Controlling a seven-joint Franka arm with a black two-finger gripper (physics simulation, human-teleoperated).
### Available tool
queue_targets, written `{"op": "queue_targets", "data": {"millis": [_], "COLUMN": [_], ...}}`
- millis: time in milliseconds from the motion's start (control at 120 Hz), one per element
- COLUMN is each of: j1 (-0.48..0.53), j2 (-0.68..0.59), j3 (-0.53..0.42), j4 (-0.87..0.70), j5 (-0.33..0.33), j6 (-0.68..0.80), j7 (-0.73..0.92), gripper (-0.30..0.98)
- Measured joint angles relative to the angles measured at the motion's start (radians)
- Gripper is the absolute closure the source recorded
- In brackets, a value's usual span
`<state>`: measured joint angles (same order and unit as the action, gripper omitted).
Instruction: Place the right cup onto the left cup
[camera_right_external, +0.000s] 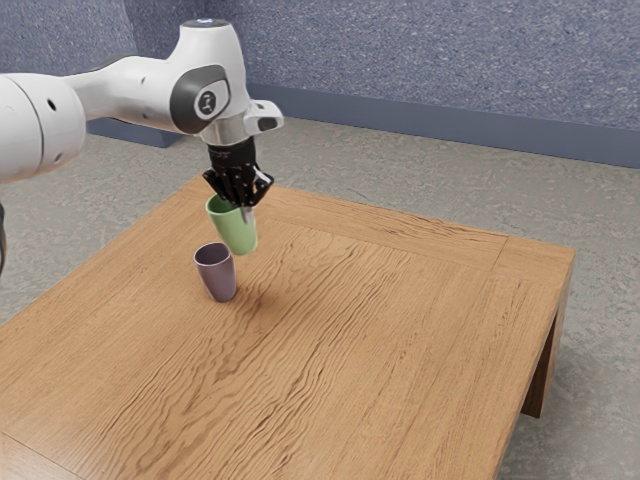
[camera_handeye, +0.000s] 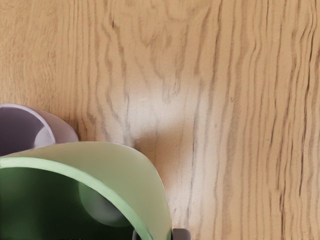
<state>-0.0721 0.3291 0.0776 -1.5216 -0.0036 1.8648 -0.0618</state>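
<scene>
gripping green cup (camera_right_external: 236, 235) by its wall with gripper (camera_right_external: 244, 205), pinched from inside and outside, held above table (camera_right_external: 340, 350). at seven o'clock from it in exterior view, see purple cup (camera_right_external: 221, 283), upright on wood, close by; partly blocked by green cup in wrist view. at five o'clock, note dark shadow (camera_right_external: 265, 304). at ten, arm (camera_right_external: 140, 92) reaching in. farther out, gray floor (camera_right_external: 600, 350); around one o'clock, blue-gray wall (camera_right_external: 430, 50) with darker baseboard (camera_right_external: 400, 117).

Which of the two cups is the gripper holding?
The green cup, its wall pinched at the rim by the gripper; the purple cup stands upright on the table.
</scene>
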Motion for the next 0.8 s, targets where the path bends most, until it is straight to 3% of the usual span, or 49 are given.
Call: {"op": "queue_targets", "data": {"millis": [800], "j1": [0.076], "j2": [0.03], "j3": [0.011], "j4": [0.019], "j5": [0.013], "j6": [0.001], "j7": [0.014], "gripper": [0.79]}}
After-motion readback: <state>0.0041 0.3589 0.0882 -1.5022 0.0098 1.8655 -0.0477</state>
